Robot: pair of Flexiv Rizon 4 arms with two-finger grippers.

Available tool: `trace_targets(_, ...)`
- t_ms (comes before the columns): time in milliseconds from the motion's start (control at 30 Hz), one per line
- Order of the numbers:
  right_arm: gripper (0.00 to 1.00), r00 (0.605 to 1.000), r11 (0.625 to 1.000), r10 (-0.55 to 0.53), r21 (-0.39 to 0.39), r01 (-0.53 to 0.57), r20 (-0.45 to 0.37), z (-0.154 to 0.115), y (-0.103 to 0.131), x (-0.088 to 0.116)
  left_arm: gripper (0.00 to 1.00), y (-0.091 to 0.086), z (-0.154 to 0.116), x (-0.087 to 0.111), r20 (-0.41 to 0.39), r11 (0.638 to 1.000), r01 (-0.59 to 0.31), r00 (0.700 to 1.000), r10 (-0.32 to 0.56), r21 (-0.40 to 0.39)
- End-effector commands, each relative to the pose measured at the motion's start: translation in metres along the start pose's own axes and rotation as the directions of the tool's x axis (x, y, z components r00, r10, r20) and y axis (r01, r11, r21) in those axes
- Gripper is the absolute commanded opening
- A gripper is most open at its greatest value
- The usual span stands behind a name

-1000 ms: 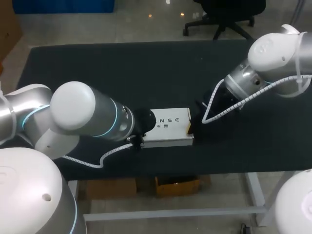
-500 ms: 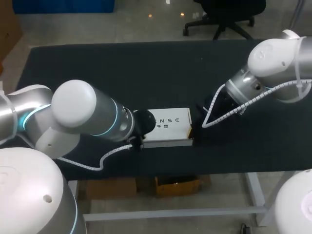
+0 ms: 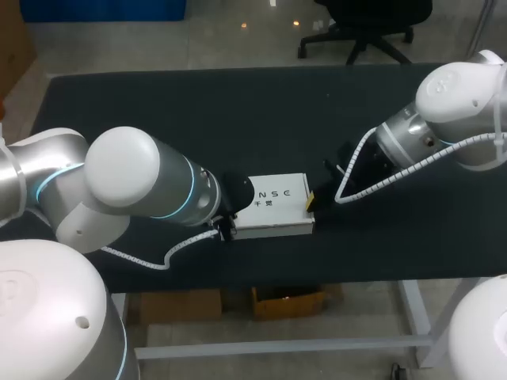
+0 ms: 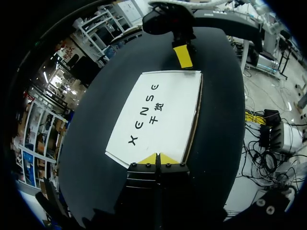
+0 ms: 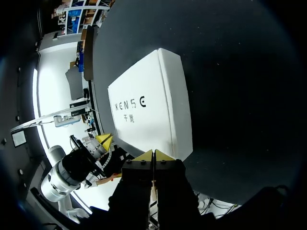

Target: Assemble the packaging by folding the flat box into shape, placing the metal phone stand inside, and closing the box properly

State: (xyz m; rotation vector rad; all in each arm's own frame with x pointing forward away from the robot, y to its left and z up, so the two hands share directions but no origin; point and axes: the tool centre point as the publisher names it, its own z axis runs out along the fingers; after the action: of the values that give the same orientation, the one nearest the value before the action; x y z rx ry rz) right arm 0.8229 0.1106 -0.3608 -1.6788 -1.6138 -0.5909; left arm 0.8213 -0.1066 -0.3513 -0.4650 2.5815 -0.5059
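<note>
The white box (image 3: pixel 273 204) lies flat and closed on the black table (image 3: pixel 198 119), printed face up. My left gripper (image 4: pixel 157 158) is shut, its yellow tips together at the box's (image 4: pixel 153 115) left end, touching its edge. My right gripper (image 5: pixel 153 154) is also shut, tips together at the opposite end of the box (image 5: pixel 148 110). From above, the right gripper's yellow tip (image 3: pixel 310 203) shows at the box's right end; the left gripper (image 3: pixel 226 228) is mostly hidden under its wrist. Neither gripper holds anything. No metal phone stand is in sight.
The table's front edge (image 3: pixel 277 281) runs close below the box. Bare black tabletop stretches behind the box and to both sides.
My right arm has swung its elbow to the right and back a little, with its tip still at the box's right end. The box and the left arm have hardly moved.
</note>
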Motion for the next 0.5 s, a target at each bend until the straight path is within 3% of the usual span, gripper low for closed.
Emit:
trace_targets(33,0.04,0.999,0.997,-0.029,-0.071,0.027,-0.033,-0.023,-0.014,0.002,0.33,-0.005,-0.026,0.003,0.037,1.0,0.011,0.999,-0.011,-0.021)
trace_targets(67,0.05,0.998,0.996,-0.041,-0.08,0.038,-0.037,-0.028,-0.013,0.004,0.49,-0.006,-0.029,0.003,0.036,0.999,0.025,0.999,-0.024,-0.024)
trace_targets(100,0.14,0.997,0.994,-0.057,-0.092,0.053,-0.044,-0.032,-0.012,0.005,0.82,-0.007,-0.031,0.003,0.032,0.999,0.03,0.999,-0.03,-0.023)
trace_targets(133,0.2,0.997,0.992,-0.07,-0.112,0.065,-0.044,-0.037,-0.011,0.006,1.0,-0.008,-0.033,0.003,0.026,0.999,0.041,0.999,-0.04,-0.026)
trace_targets(267,0.53,0.99,0.979,-0.131,-0.162,0.122,-0.048,-0.053,-0.006,0.009,1.0,-0.014,-0.044,0.011,0.035,0.994,0.08,0.996,-0.078,-0.071)
trace_targets(333,0.95,0.984,0.969,-0.173,-0.186,0.162,-0.048,-0.062,-0.001,0.008,1.0,-0.018,-0.049,0.019,0.019,0.992,0.095,0.995,-0.094,-0.081)
trace_targets(367,1.0,0.981,0.962,-0.191,-0.204,0.18,-0.04,-0.066,0.0,0.007,1.0,-0.02,-0.051,0.022,0.015,0.99,0.105,0.994,-0.104,-0.093)
trace_targets(500,1.0,0.959,0.928,-0.278,-0.271,0.256,-0.047,-0.088,0.009,0.005,1.0,-0.027,-0.061,0.035,-0.012,0.983,0.141,0.99,-0.143,-0.118)
